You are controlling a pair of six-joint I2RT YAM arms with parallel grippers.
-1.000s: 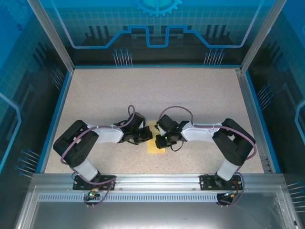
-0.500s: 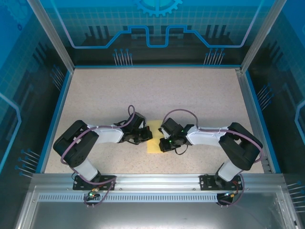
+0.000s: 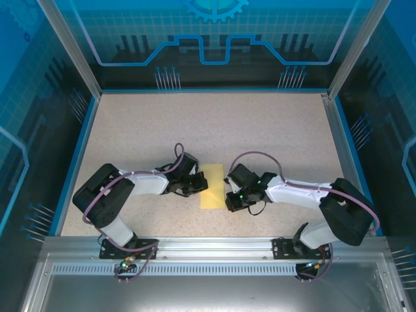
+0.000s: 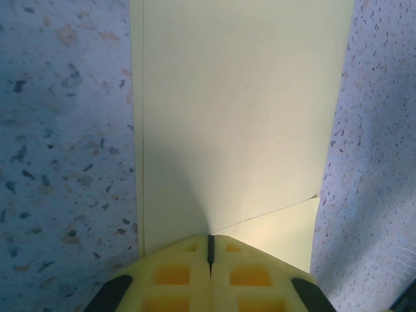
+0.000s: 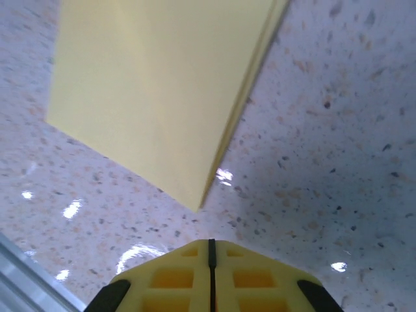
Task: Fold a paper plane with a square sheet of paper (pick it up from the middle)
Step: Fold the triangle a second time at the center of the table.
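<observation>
Lying flat on the speckled tabletop [image 3: 273,130], the square sheet of paper [image 3: 213,186] sits folded into a narrow pale-yellow rectangle. It lies btwn the left gripper [image 3: 200,186] and the right gripper [image 3: 229,200], long side running away from the arm bases [image 3: 127,247].

L wrist view: plain matte face and straight long edges, w/ a thin sliver of lower layer showing along one. A slanted edge close to the fingertips leaves a paler triangle of under-layer showing. R wrist view: stacked layers show along one long edge, w/ one sharp corner pointing at the camera.

At the sheet's left edge, the left gripper has its fingers pressed together, tips right at the paper. Pinching a layer or just pressing on it: can't tell. Just off the sheet's right side, by its near corner, the right gripper has its fingers pressed together on nothing. A strip of bare tabletop lies btwn its tips and the paper.

Around the sheet the surface is beige-grey w/ dark and tan flecks, glossy enough to throw small white glare spots in the R wrist view. A blue rim [image 3: 214,90] borders it on the far and side edges. An aluminium rail [image 3: 214,244] runs along the near side of the sheet and carries both bases. Beyond the sheet stand blue translucent panels [image 3: 214,39] w/ printed circuit lines and a gear motif, held by slanting metal posts [image 3: 68,45].
</observation>
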